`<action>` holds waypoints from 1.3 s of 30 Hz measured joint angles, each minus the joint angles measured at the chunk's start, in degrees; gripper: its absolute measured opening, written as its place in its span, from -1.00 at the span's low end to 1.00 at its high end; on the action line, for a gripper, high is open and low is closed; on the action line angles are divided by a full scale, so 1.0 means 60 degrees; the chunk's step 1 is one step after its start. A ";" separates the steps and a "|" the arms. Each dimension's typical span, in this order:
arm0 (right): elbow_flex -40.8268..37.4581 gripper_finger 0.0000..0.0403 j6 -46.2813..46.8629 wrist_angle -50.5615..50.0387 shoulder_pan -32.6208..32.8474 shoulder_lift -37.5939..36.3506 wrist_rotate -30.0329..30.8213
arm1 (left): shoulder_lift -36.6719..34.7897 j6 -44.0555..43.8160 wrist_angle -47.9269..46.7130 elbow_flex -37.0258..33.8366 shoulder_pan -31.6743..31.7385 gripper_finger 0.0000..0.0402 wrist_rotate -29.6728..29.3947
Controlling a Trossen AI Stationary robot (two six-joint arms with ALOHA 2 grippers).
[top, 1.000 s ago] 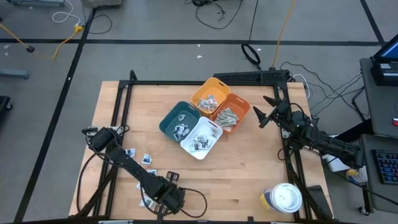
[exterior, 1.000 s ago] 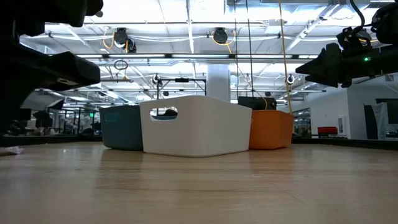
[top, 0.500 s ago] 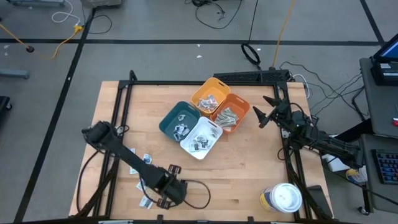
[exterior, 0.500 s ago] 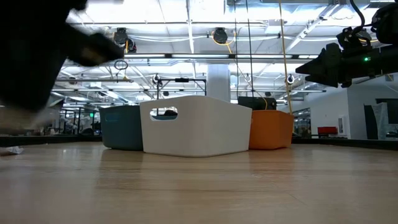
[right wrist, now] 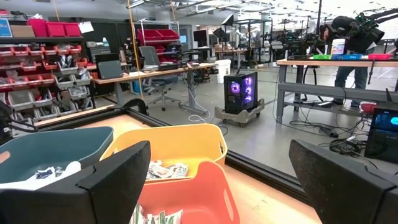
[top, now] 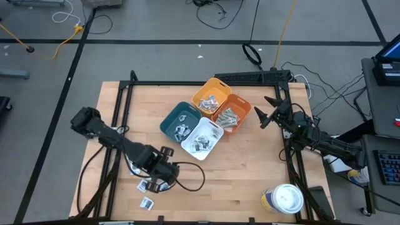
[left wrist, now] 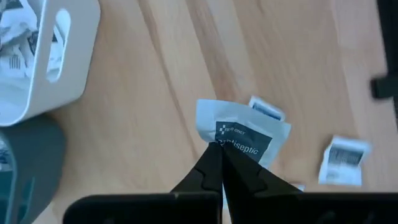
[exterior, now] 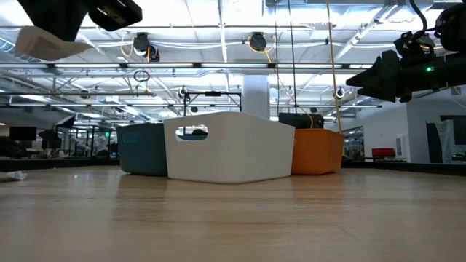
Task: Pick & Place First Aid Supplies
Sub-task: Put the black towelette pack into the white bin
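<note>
Left end effector (left wrist: 219, 151) pinched shut on a white antiseptic packet (left wrist: 244, 135), lifted off the wooden counter (left wrist: 161, 112).
Carry level to white plastic bin (left wrist: 59, 62); release only over it. Right end effector (top: 261, 116) waits, fingers wide, empty.

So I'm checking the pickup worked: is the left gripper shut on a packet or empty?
Shut on a packet: the left gripper pinches the antiseptic packet, lifted above the table.
</note>
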 joint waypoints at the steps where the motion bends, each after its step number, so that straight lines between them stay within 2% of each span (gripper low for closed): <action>1: 0.0000 0.87 0.0001 0.0000 0.0000 0.0003 0.0001 | -0.0047 0.0145 -0.0171 0.0000 0.0045 -1.00 0.0041; 5: -0.0002 0.87 0.0002 0.0000 -0.0001 0.0002 0.0001 | -0.0074 0.0901 -0.0366 0.0000 0.0770 -1.00 0.0270; 12: 0.0000 0.87 0.0000 0.0000 -0.0001 0.0003 0.0000 | -0.0065 0.2559 -0.0317 0.0054 0.2875 -1.00 0.0239; 21: -0.0003 0.87 0.0000 0.0000 -0.0003 0.0003 0.0000 | 0.0721 0.4156 -0.0292 0.1357 0.5023 -1.00 0.0079; 25: -0.0004 0.87 0.0000 0.0000 -0.0003 0.0003 0.0000 | 0.1365 0.4248 -0.0320 0.2107 0.5457 -1.00 0.0063; 33: -0.0003 0.87 0.0001 0.0000 -0.0003 0.0003 0.0000 | 0.3179 0.4422 -0.0362 0.3872 0.5563 -1.00 0.0088; 39: 0.0000 0.87 0.0001 0.0000 -0.0003 0.0001 0.0000 | 0.4161 0.4185 -0.0334 0.4295 0.5511 -0.99 0.0502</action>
